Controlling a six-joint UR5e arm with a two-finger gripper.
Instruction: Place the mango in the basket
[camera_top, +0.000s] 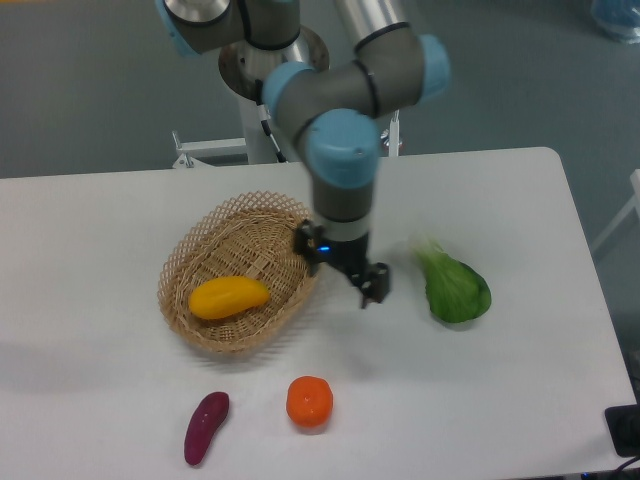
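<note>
1. Fixed camera: the mango (229, 297) lies inside the basket (190, 262), free of the fingers (372, 288), which hold nothing; how far they are spread cannot be told.
2. Risk: the arm, if lowered here, could clip the basket's rim or the bok choy (455, 286).

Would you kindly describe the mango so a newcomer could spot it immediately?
Find the oval wicker basket on the table's left half. The mango lies inside it, alone. It is smooth, yellow-orange and oblong with a tapered end, unlike the round orange and purple sweet potato lying outside.
</note>
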